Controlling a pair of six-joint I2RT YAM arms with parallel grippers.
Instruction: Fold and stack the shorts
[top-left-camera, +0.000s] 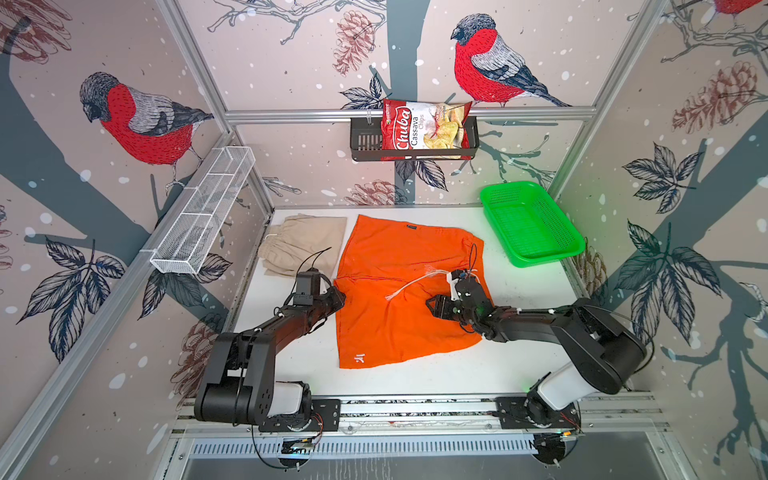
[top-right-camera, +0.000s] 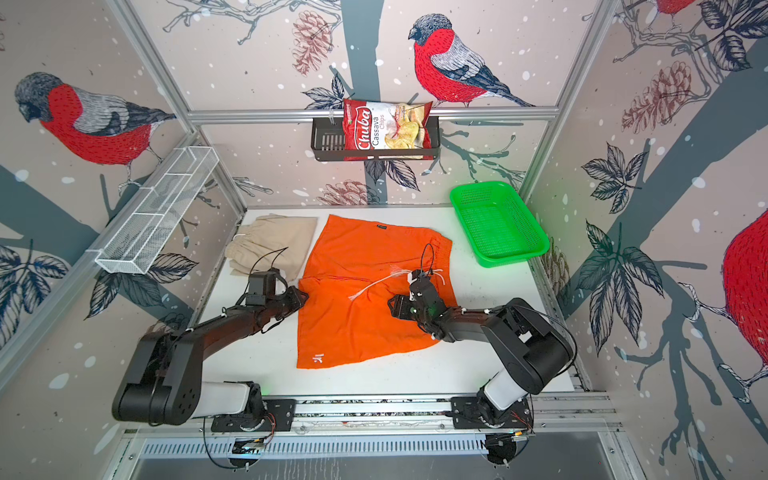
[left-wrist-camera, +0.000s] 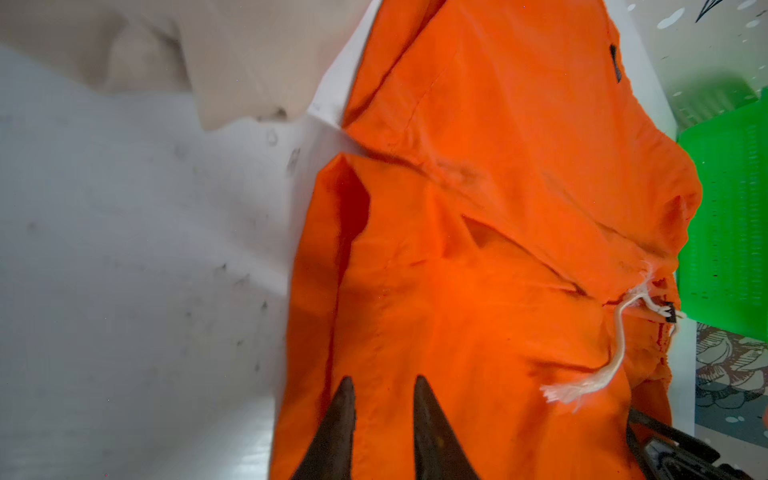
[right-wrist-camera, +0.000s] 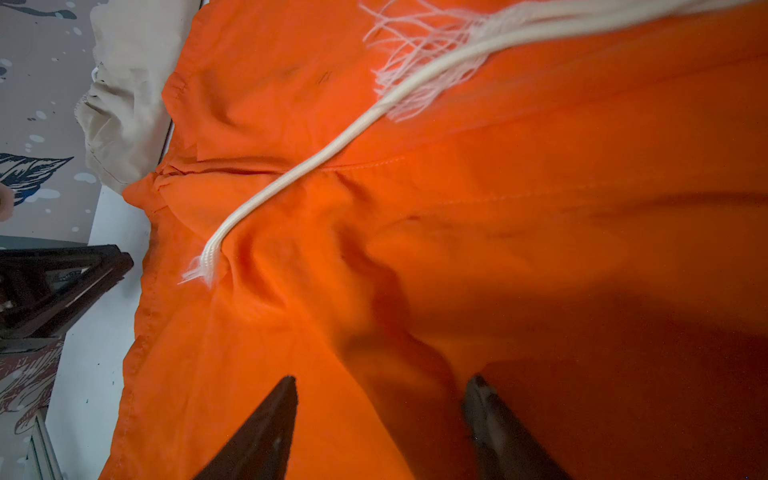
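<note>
In both top views the orange shorts (top-left-camera: 399, 299) lie spread in the middle of the table (top-left-camera: 519, 332), with a white drawstring (top-left-camera: 409, 286) trailing across them. The tan shorts (top-left-camera: 303, 245) lie at their 10 o'clock, just beside them. A green basket (top-left-camera: 540, 259) stands near, at 2 o'clock. The left gripper (left-wrist-camera: 382, 384) is at the orange shorts' 9 o'clock edge, jaws slightly apart and gripping nothing. The right gripper (right-wrist-camera: 384, 380) hangs over the cloth toward 3 o'clock, jaws wide apart and empty.
</note>
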